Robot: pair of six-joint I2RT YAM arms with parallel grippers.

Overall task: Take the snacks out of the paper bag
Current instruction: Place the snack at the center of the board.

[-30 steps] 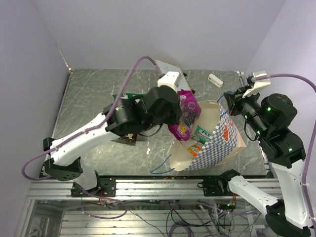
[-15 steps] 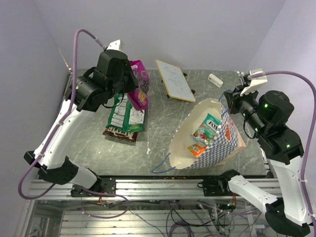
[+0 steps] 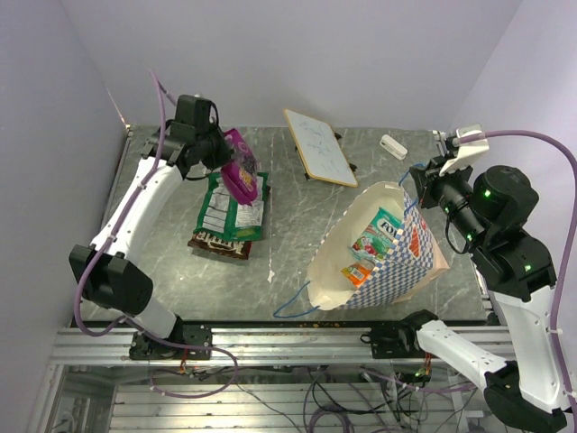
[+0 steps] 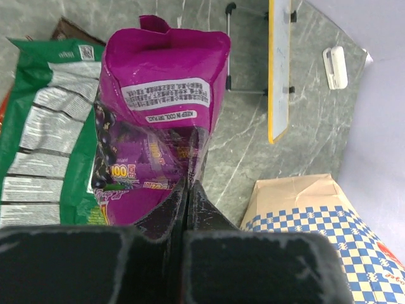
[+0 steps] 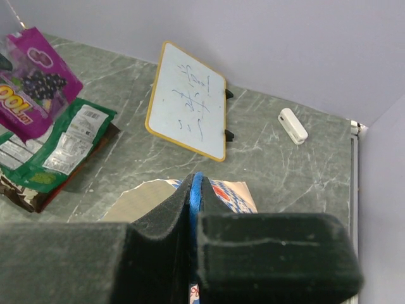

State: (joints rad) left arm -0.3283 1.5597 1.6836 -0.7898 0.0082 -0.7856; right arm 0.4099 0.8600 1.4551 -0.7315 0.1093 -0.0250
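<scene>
While the right gripper [image 5: 192, 197] pinches the paper bag's [image 3: 410, 257] cord handle [image 5: 197, 185], the left gripper [image 4: 188, 190] clamps a magenta packet [image 4: 158, 88] above a green packet [image 4: 44, 126]

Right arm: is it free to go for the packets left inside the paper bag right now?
Probably not. The right gripper is shut on the blue cord handle, holding up the paper bag; letting go would likely slacken that side. The packets lie in the open mouth, clear from above.
</scene>
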